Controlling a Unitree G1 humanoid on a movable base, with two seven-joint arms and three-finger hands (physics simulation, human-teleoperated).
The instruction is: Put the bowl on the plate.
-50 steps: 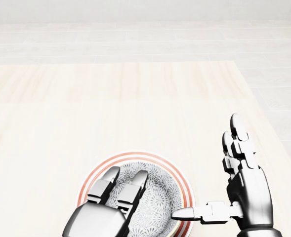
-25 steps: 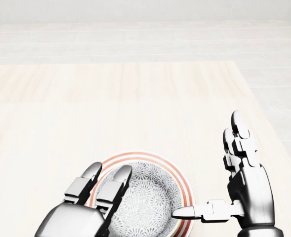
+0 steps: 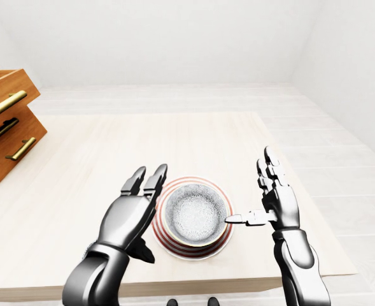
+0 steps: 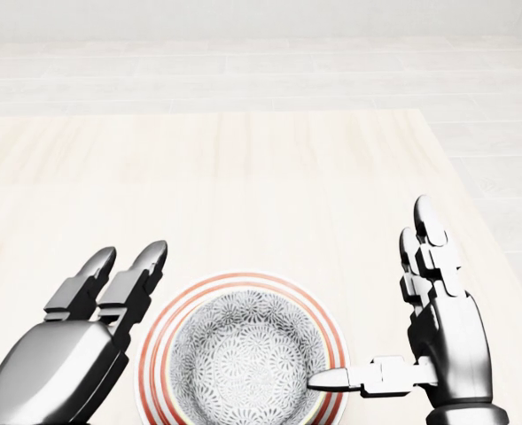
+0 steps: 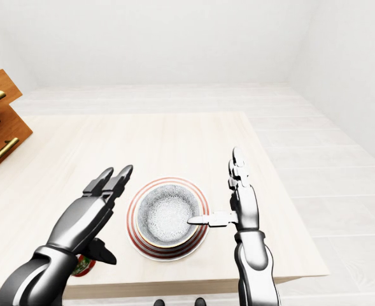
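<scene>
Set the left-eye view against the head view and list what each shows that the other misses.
Only the left-eye view: a wooden drawer unit with brass handles at the left, the table's near edge and white walls. Only the head view: nothing new, just a closer look at the floral pattern inside the bowl. Both: that bowl sitting on the red-ringed plate, with the left hand and right hand open either side, the right thumb reaching to its rim.

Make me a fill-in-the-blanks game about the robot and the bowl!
The bowl sits on the plate, whose rim has ___ stripes.
The left hand and right hand are both ___, holding nothing.
The wooden drawers stand at the left-eye view's ___ edge.
Missing words: red, open, left.
</scene>
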